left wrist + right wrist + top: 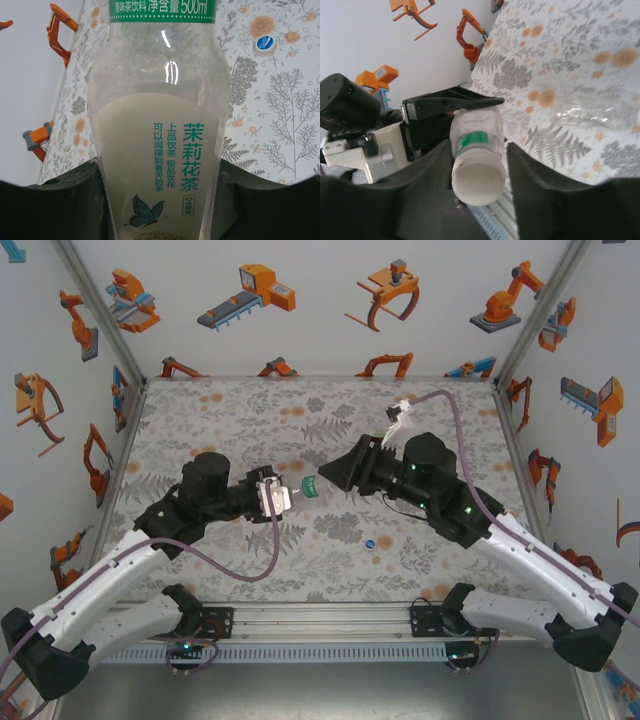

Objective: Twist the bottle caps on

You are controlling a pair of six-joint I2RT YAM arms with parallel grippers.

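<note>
**Over the middle of the worktop, a capped bottle between two hands**

Above the flowered worktop [230, 420], the left hand [283, 494] is clamped on the body of a clear bottle [160, 125] and holds it on its side, neck pointing toward the right arm. The left wrist view shows the bottle's printed label with green lettering and a butterfly, and the dark fingers pressing on both sides of it. A green band runs round the bottle's shoulder.

A white cap [477, 182] sits on the bottle's neck. The right hand [479, 165] faces that end, with one finger on each side of the cap and close to it. I cannot tell whether the fingers press the cap or stand just clear of it.

A blue cap [370, 543] lies flat on the worktop, near the front and apart from both hands. A second clear bottle [592, 116] lies on its side on the worktop, further off beyond the right hand.
</note>
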